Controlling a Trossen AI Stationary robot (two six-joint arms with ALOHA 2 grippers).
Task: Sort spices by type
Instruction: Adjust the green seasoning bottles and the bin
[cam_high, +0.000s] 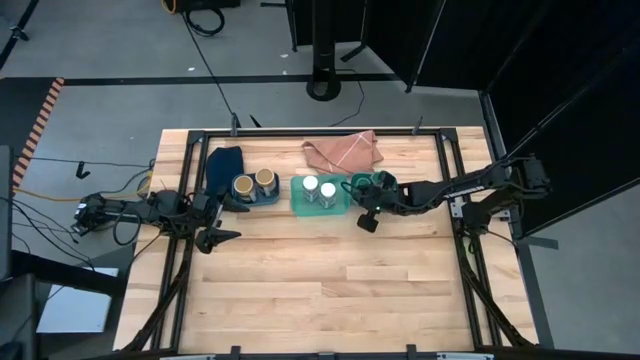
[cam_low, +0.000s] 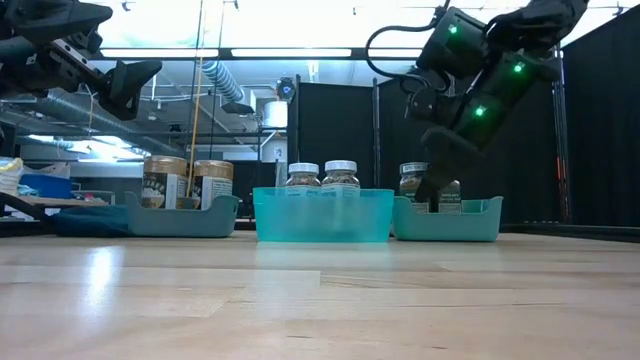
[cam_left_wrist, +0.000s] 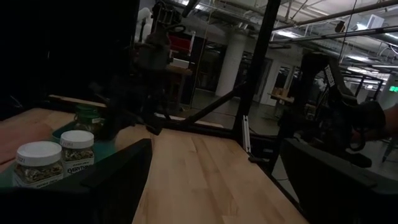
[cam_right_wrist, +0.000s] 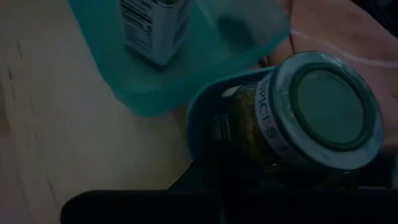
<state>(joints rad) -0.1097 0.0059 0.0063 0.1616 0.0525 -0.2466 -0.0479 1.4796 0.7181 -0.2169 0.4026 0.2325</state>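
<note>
Three teal trays stand in a row toward the far side of a wooden tabletop (cam_high: 330, 290), each holding a pair of spice jars. In the high view, the left tray (cam_high: 262, 199) carries the two tan-lidded jars (cam_high: 254, 181), the middle tray (cam_high: 300, 205) the two white-lidded jars (cam_high: 319, 187), and the right tray (cam_high: 352, 186) the green-lidded jars (cam_high: 381, 179), largely covered from above by the right arm. The low view shows the same order across the table: tan lids (cam_low: 187, 166) at left, white lids (cam_low: 322, 169) at centre, and a jar pair (cam_low: 425, 172) in the right tray (cam_low: 470, 220).

The right hand (cam_high: 367, 219) is closed, its fingers together with no jar between them, and sits at the near edge of the right tray, just beside the middle one. Its wrist camera looks down on one green-lidded jar (cam_right_wrist: 326, 102) standing in its tray (the second jar of the pair is not visible there).

The left hand (cam_high: 222, 238) hangs open and empty above bare wood, near the front corner of the left tray; from its wrist camera the two white-lidded jars (cam_left_wrist: 57, 155) show close by, a green-lidded one (cam_left_wrist: 87, 118) beyond them.

A pink cloth (cam_high: 342, 152) lies behind the middle and right trays, and a dark blue cloth (cam_high: 224, 163) lies beside the left tray.
</note>
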